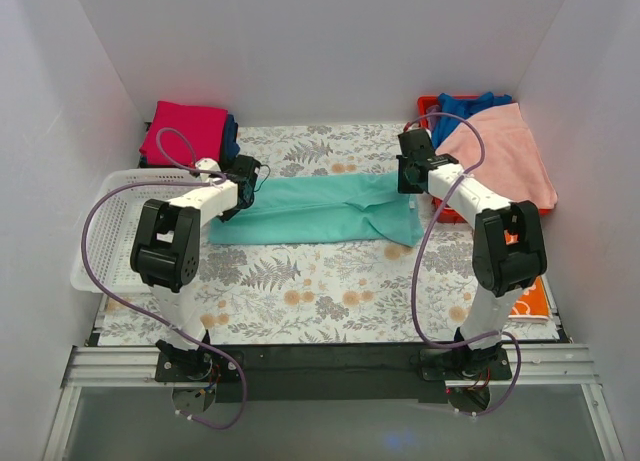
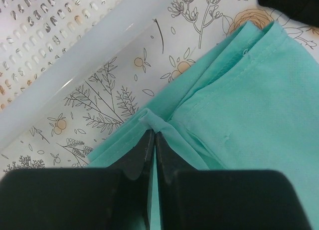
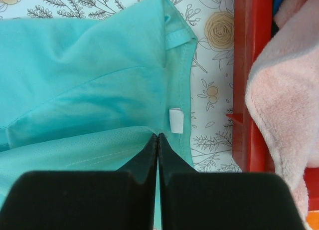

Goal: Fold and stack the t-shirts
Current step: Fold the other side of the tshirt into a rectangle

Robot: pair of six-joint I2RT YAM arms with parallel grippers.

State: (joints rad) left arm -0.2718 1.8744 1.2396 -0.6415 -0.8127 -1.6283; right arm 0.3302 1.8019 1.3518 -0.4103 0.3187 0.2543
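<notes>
Both arms are stretched forward from the near edge, and their wrists are bent down to the table. The left gripper (image 1: 245, 181) is held at the 9 o'clock end of the long mint-teal cloth t-shirt (image 1: 320, 209). Its fingers are squeezed tight on a small bunched fold of the shirt's edge. The right gripper (image 1: 412, 176) is held at the 3 o'clock end, near a small white tag (image 3: 176, 120). Its fingers are pressed together too, and teal cloth is seen in the thin slit between them.

The shirt is laid as a flat band across the middle of the flower-printed table cover (image 1: 330, 291).

One white plastic basket with holes (image 1: 105, 241) is set at 9 o'clock, just beside the left arm. One red plastic bin (image 3: 249, 90) is set at 2 o'clock, just beside the right gripper. One pale pink soft cloth (image 1: 500, 151) is draped over it, and one blue cloth (image 1: 475, 106) is seen behind that.

At 11 o'clock, one magenta folded t-shirt (image 1: 185, 131) is laid on one dark blue t-shirt (image 1: 231, 133).
</notes>
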